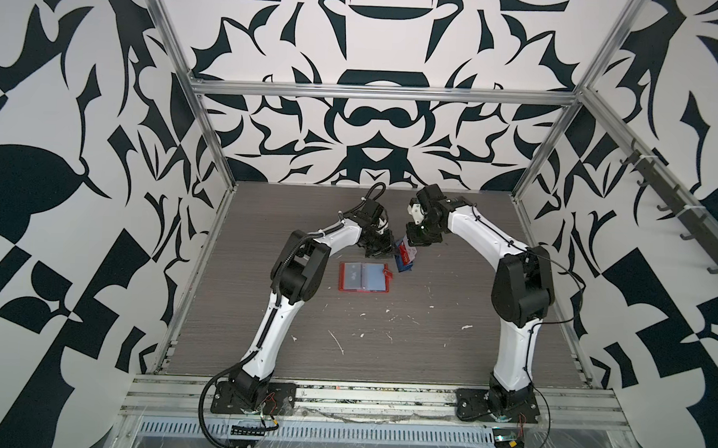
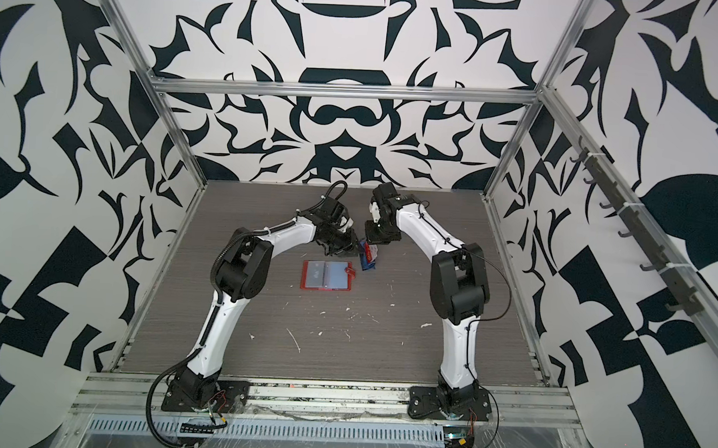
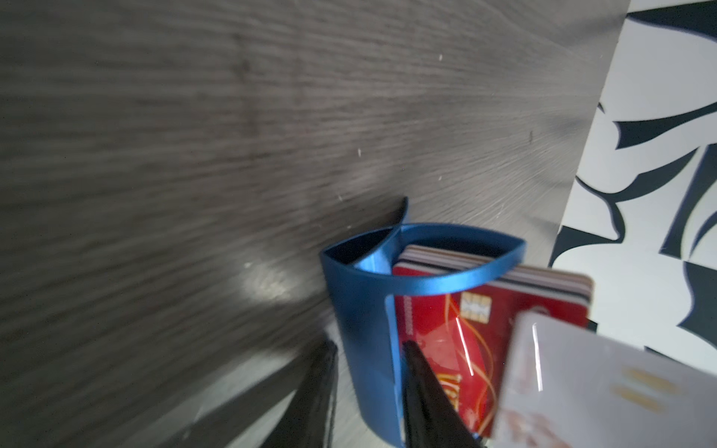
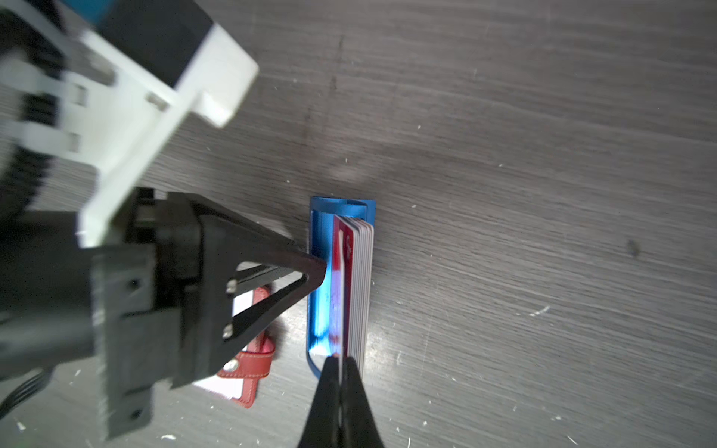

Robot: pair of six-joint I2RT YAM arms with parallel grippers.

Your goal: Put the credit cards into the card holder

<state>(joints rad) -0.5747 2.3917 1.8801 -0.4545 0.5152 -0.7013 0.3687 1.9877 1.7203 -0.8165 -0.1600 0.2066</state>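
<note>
The right claw (image 4: 340, 372) pinches a white card (image 4: 341, 291) standing in the blue rack (image 4: 316, 306).

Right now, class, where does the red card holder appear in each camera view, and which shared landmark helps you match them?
In a top view: the card holder lies open mid-table, between the arms.
In a top view: same place, left of centre.
Left wrist: not in it.
Right wrist: only its red strap end shows, partly hidden by the left pincer.
Shared landmark: the blue rack of cards, beside the strap.
</note>
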